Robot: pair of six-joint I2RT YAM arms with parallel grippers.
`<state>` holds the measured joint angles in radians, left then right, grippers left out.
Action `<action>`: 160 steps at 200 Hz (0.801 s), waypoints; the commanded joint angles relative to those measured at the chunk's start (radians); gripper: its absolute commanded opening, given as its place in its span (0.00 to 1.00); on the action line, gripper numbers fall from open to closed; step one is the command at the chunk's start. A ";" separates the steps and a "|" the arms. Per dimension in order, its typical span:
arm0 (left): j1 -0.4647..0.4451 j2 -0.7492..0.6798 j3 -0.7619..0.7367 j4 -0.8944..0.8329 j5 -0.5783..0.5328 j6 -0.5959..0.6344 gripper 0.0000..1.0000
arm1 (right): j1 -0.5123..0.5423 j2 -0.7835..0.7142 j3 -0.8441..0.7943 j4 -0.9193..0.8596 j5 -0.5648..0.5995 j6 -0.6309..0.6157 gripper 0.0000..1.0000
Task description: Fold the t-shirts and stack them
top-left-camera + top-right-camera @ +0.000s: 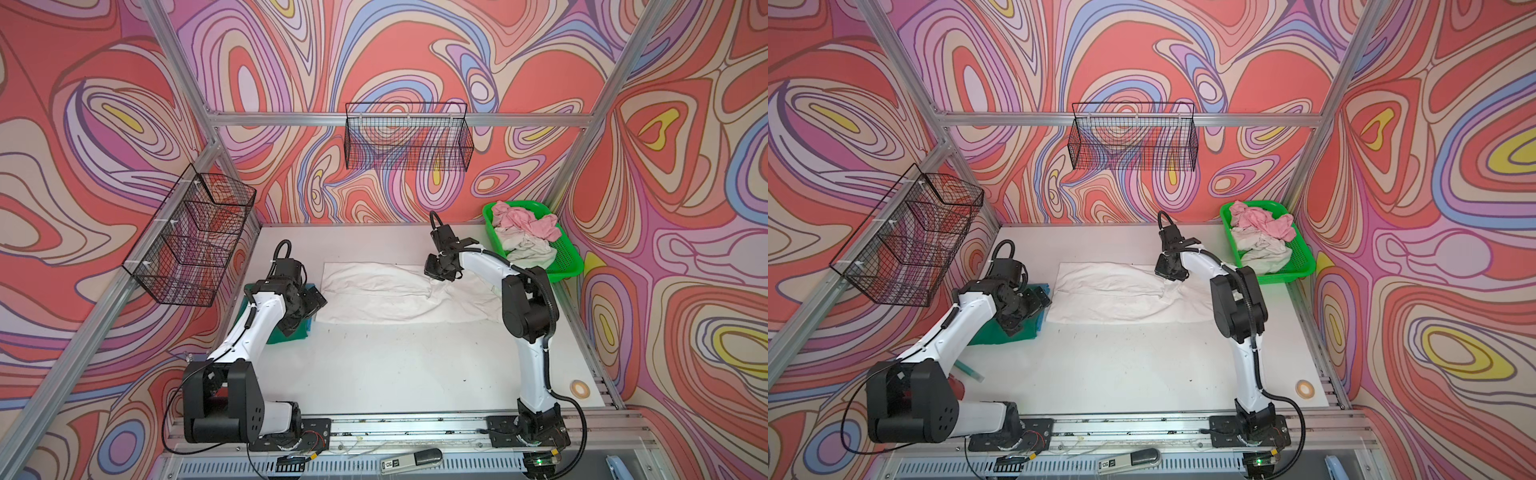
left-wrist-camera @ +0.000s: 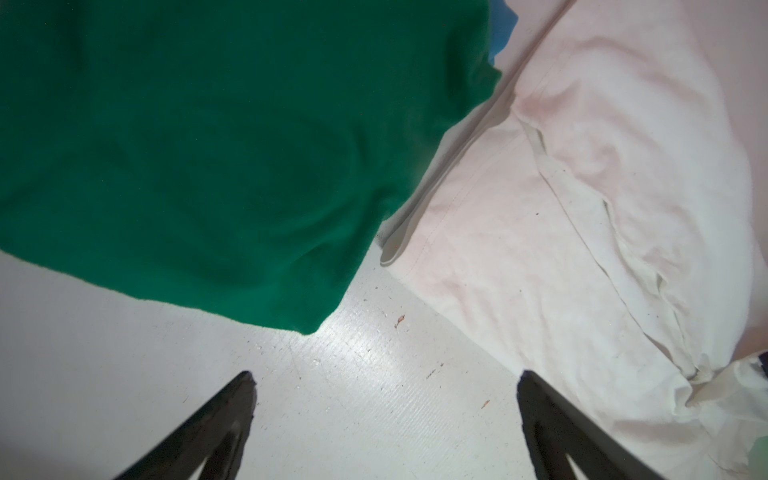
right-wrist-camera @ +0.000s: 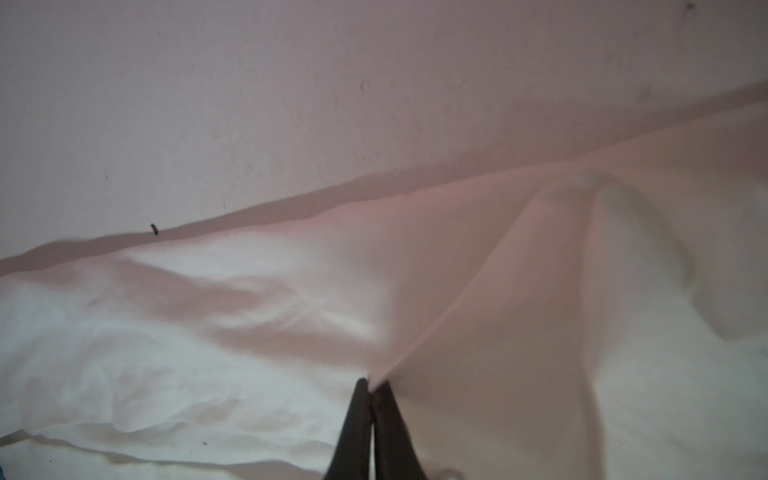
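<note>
- Pinching a raised ridge of the large white t-shirt (image 3: 249,353), the right gripper (image 3: 371,384) has its jaws pressed together on the cloth, probably to lift that side for a fold.
- The left gripper (image 2: 386,376) hovers over bare table (image 2: 332,415), jaws wide apart and empty. The dark green t-shirt (image 2: 208,145) lies just ahead of it, with the white shirt's hem alongside.
- Near the right gripper, on its outer side, a green basket (image 1: 571,259) holds crumpled pink and off-white t-shirts (image 1: 525,224), not yet folded.
</note>
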<state>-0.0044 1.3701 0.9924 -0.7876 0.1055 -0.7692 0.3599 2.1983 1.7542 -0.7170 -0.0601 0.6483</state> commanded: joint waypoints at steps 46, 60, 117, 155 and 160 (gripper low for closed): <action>0.011 0.012 -0.012 -0.003 0.005 0.013 1.00 | -0.002 0.030 0.140 -0.120 0.077 -0.056 0.30; 0.012 0.012 -0.012 -0.001 0.008 0.013 1.00 | -0.009 -0.015 0.137 -0.120 0.092 -0.065 0.35; 0.014 0.009 -0.015 0.001 0.013 0.013 1.00 | -0.060 -0.181 -0.036 -0.078 0.106 -0.077 0.40; 0.015 0.012 -0.016 0.005 0.023 0.012 1.00 | -0.127 -0.194 -0.143 -0.040 0.108 -0.084 0.31; 0.015 0.012 -0.015 0.005 0.025 0.011 1.00 | -0.134 -0.188 -0.150 -0.034 0.101 -0.084 0.30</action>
<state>0.0017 1.3705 0.9916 -0.7853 0.1200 -0.7624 0.2642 1.9835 1.6566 -0.7784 0.0406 0.5694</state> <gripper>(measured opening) 0.998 0.311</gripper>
